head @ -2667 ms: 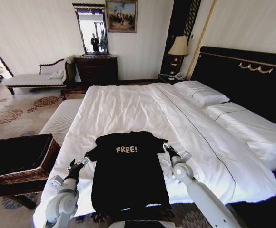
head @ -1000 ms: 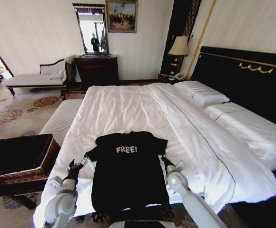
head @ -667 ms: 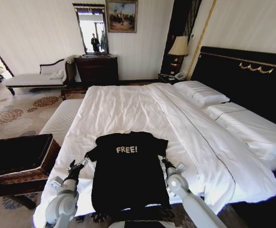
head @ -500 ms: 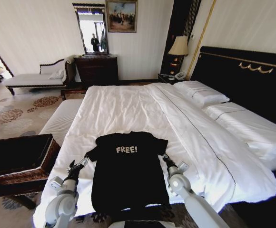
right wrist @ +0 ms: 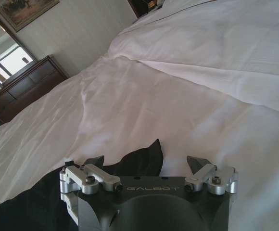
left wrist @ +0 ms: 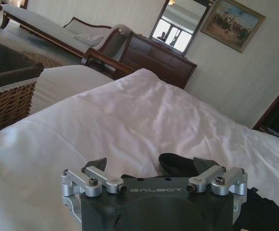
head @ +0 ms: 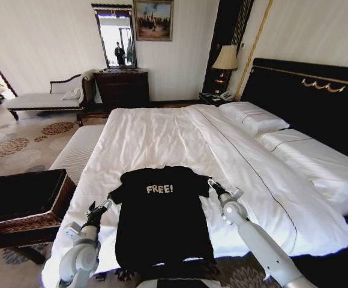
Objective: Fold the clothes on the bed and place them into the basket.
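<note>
Where the bed [head: 162, 132] ends, basket [head: 24, 198] on bench [head: 78, 150].

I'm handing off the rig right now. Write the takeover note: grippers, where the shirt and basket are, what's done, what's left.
Left gripper: open, low over the duvet at the black T-shirt's left sleeve, holding nothing.
Right gripper: open, at the shirt's right sleeve tip, holding nothing.
T-shirt: lies flat and unfolded, FREE! lettering up, on the near edge of the bed, its hem hanging over the edge toward the robot.
Basket: on the bench to the robot's left, beside the bed; nothing can be made out in its dark interior.
Done: both grippers set at the sleeves.
Left: grasp, fold the shirt, place it into the basket.
</note>
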Controlling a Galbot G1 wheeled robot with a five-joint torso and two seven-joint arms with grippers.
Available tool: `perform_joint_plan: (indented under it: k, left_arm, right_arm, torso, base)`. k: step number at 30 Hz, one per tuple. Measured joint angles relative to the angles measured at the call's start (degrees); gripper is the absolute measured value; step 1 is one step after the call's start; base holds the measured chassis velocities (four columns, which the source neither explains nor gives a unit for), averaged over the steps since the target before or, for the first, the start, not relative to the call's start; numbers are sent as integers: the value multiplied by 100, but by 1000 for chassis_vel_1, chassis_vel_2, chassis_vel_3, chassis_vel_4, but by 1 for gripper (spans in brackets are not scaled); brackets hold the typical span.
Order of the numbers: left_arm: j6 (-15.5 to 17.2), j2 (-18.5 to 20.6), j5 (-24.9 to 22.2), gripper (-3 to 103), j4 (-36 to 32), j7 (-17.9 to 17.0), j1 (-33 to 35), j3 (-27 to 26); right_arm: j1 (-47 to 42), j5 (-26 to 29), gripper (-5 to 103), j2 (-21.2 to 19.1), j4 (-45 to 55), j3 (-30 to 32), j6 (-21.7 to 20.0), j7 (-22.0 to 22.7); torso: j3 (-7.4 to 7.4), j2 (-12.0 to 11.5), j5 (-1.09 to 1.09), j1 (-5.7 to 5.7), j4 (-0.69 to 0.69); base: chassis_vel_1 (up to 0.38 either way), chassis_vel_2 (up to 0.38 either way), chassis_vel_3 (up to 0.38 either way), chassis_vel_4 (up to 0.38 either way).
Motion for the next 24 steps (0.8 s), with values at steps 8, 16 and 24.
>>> perform_joint_plan:
  k: [8, 16, 24]
  left_arm:
    - [-3, 6, -23, 100, 39, 0, -6, -28]
    - [-4, -12, -14, 100, 53, -1, -35, 30]
    - [-4, -7, 4, 100, 48, -4, 3, 33]
  right_arm:
    - [98, -66, 84, 100, -183, -51, 30, -1]
    - [231, -98, 50, 155, -338, -60, 108, -50]
    - [355, -406, 24, 194, -546, -116, 181, -82]
  torso:
    - [0, 0, 0, 0, -1]
    - [0, 0, 0, 0, -1]
    - [0, 0, 0, 0, -1]
  base:
    - [0, 0, 0, 0]
    - [0, 0, 0, 0]
    - [0, 0, 0, 0]
